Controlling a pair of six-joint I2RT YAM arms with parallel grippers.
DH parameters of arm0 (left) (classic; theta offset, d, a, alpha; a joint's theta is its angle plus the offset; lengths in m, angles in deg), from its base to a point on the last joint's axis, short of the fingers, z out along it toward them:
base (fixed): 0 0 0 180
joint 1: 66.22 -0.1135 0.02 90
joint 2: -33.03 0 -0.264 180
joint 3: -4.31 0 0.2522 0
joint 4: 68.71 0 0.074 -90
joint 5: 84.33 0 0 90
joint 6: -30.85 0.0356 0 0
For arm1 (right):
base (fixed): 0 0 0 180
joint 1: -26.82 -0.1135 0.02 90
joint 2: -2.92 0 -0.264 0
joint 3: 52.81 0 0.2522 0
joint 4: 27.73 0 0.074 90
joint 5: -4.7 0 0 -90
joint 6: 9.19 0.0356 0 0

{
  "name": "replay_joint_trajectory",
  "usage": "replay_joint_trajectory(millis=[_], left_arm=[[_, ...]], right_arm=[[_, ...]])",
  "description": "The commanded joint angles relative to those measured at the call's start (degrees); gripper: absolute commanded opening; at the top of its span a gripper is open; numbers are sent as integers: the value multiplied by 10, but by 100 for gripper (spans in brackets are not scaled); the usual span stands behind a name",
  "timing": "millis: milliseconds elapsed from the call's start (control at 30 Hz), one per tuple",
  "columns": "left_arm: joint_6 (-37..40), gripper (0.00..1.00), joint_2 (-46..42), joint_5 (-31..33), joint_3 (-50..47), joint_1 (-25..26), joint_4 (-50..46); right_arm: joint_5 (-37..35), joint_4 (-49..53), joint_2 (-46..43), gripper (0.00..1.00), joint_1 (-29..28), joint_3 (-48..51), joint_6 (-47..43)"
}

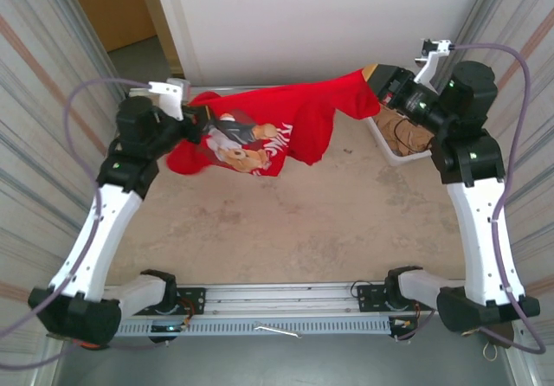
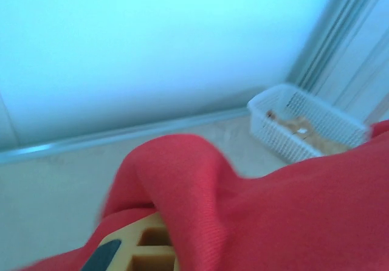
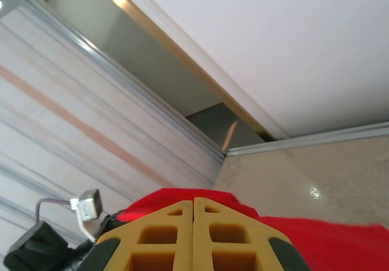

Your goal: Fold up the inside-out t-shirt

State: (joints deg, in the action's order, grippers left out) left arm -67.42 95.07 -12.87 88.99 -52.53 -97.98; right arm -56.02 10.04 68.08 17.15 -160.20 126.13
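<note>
- A pale speckled table (image 1: 286, 221) fills a narrow booth, with a white wall (image 1: 329, 22) at the far end and striped panels (image 1: 35, 74) along both sides.
- The red t-shirt (image 1: 303, 118) hangs stretched between the two arms over the far part of the table, its upper edge running from the left side up to the right.
- A print (image 1: 238, 144) of a cartoon figure with white letters shows on the drooping left half of the cloth.
- Whether the lowest fold on the left touches the table cannot be told.
- The left gripper (image 1: 197, 126) holds the left end of the t-shirt, which is bunched around it.
- In the left wrist view the red cloth (image 2: 292, 210) lies draped over a yellow finger (image 2: 130, 250), so the clamp itself is covered.
- The right gripper (image 1: 378, 81) is closed on the far right corner of the t-shirt, the higher of the two ends.
- In the right wrist view its yellow fingers (image 3: 164, 240) are pressed flat together, with red cloth (image 3: 340, 240) spreading out just beyond them.
- A white mesh basket (image 1: 391, 154) sits on the table at the far right, below the right gripper, with something tan inside; it also appears in the left wrist view (image 2: 316, 122).
- A metal rail (image 1: 277, 304) runs along the near edge of the table between the arm bases.
</note>
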Motion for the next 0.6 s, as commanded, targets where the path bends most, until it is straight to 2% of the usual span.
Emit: replay_joint_trajectory(millis=[0, 167, 300, 367, 500, 567], left_arm=[[-42, 0, -21, -70, 11, -3, -85], [-81, 0, -26, -90, 41, -9, -148], [-58, 0, 28, -97, 56, -27, -181], [-47, 0, 70, -107, 56, -47, -178], [-19, 0, 200, -112, 80, -67, -156], [-7, 9, 270, -113, 108, -70, -150]], right_arm=[[-1, -29, -54, 0, -14, 7, 24], [-32, -3, -108, 0, -33, 42, 32], [-62, 19, -109, 0, -33, 78, 28], [-78, 22, -89, 0, -32, 95, 13], [-118, 19, 8, 0, -16, 116, -29], [-138, 7, 70, 0, -2, 114, -47]])
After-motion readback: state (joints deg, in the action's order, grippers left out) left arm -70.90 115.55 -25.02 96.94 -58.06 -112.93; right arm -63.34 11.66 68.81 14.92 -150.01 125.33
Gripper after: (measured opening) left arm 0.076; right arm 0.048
